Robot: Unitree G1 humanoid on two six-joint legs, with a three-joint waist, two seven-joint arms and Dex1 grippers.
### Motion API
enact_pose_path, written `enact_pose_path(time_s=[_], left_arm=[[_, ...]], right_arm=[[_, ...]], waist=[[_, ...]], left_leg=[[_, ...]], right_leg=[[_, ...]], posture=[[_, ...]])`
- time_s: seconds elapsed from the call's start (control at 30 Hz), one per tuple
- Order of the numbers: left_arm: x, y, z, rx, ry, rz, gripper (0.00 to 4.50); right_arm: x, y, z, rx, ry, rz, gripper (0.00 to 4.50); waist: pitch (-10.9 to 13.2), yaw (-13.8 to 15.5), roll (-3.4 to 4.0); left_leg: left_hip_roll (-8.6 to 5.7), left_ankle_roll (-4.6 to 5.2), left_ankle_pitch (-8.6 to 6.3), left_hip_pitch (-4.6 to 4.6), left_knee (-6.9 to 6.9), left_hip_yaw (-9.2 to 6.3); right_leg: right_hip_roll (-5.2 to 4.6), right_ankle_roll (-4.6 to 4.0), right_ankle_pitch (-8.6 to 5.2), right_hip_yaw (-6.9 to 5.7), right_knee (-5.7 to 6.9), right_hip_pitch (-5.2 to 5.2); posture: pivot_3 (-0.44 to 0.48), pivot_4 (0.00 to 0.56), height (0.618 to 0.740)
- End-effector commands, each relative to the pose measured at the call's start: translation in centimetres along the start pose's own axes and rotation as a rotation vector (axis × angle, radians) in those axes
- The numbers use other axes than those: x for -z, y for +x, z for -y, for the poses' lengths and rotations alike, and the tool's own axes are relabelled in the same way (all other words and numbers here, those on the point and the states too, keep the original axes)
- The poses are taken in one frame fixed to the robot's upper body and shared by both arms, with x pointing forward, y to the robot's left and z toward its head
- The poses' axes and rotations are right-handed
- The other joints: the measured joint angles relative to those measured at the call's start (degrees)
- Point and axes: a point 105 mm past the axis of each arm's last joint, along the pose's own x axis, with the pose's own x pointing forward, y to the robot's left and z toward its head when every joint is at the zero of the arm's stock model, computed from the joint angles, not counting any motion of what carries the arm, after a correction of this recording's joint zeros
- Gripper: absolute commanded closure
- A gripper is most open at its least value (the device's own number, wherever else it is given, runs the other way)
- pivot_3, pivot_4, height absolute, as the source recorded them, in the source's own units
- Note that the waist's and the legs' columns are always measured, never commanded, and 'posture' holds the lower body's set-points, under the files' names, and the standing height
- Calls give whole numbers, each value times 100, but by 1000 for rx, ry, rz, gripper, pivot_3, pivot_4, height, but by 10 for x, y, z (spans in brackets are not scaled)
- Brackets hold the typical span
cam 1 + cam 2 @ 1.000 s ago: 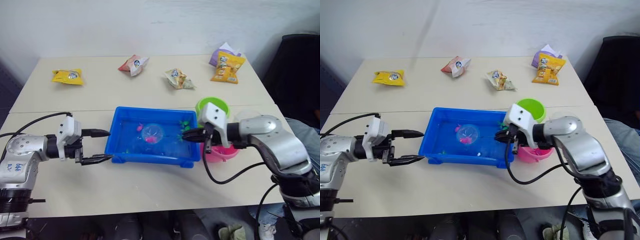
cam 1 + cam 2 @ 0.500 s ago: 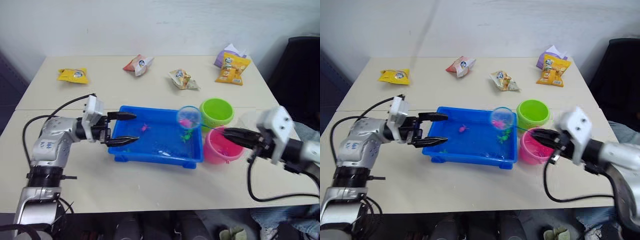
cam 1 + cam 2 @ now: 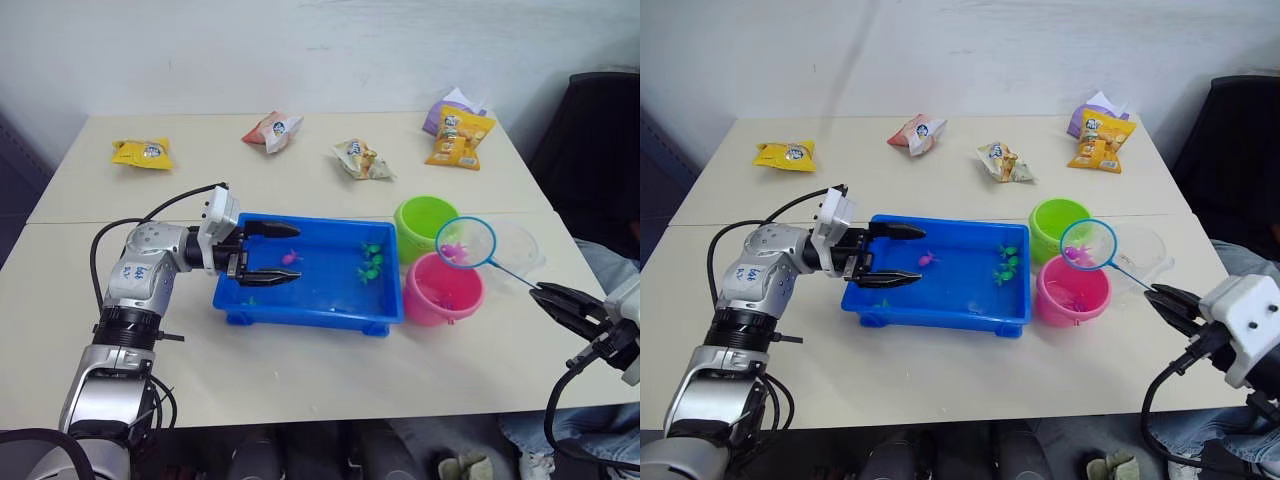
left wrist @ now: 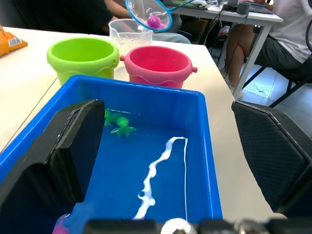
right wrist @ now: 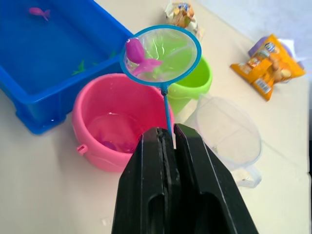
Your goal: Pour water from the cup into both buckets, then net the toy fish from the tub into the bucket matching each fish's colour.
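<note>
R gripper clamped on thin handle of small round blue-rimmed mesh net, held above the pink plastic bucket w/ a magenta toy fish in the mesh. Lime green plastic bucket just behind it; clear plastic measuring cup to the right. L gripper, fingers apart, over left end of blue rectangular plastic tub; green toy fish & a pink one inside.

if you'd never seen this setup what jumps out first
The right gripper holds a round net in the air over the pink bucket, with a pink toy fish caught in its mesh. Next comes the bright blue tub mid-table, a few small fish in its water, with the open left gripper reaching over its near-left end.
</note>
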Motion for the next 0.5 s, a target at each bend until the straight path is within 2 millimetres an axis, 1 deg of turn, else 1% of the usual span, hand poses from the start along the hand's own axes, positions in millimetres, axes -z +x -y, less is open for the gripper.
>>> enact_pose_path(time_s=[0.03,0.13,0.17,0.23,0.27,0.37,0.5], left_arm=[[-5,2,-5,18,53,-11,16],[-4,2,-6,18,49,-11,16],[-4,2,-7,18,49,-12,16],[-4,2,-8,13,50,-11,16],[-5,0,-10,2,52,-10,16],[-6,-5,-12,-16,54,-15,16],[-6,-7,-14,-19,55,-17,16]], right_arm=[[24,-12,15,132,-365,-7,4500],[30,-14,16,156,-548,-28,4500],[30,-15,17,177,-594,-19,4500],[28,-15,20,233,-744,-7,4500],[29,-14,18,236,-805,-1,4500],[33,-8,10,221,-917,26,4500],[40,-4,5,234,-1047,49,4500]], waist=[[0,16,0],[0,18,0],[0,18,0],[0,14,0],[0,12,0],[0,3,0],[0,3,1]], left_leg=[[1,0,0,1,0,-3],[-4,0,0,2,-1,-2],[-5,0,0,1,0,-2],[-5,0,0,2,0,-2],[-3,0,0,3,0,-1],[0,-2,2,6,0,0],[1,-7,4,11,0,1]], right_leg=[[1,0,0,-3,-1,2],[9,0,0,-2,-2,4],[9,1,0,-3,-4,4],[8,2,1,-2,-4,5],[8,2,1,-2,-3,5],[2,2,1,-1,0,5],[-5,1,0,-1,1,7]], posture=[[0,150,739],[0,150,739],[0,150,739],[0,150,739],[0,150,739],[0,150,739],[0,150,739]])
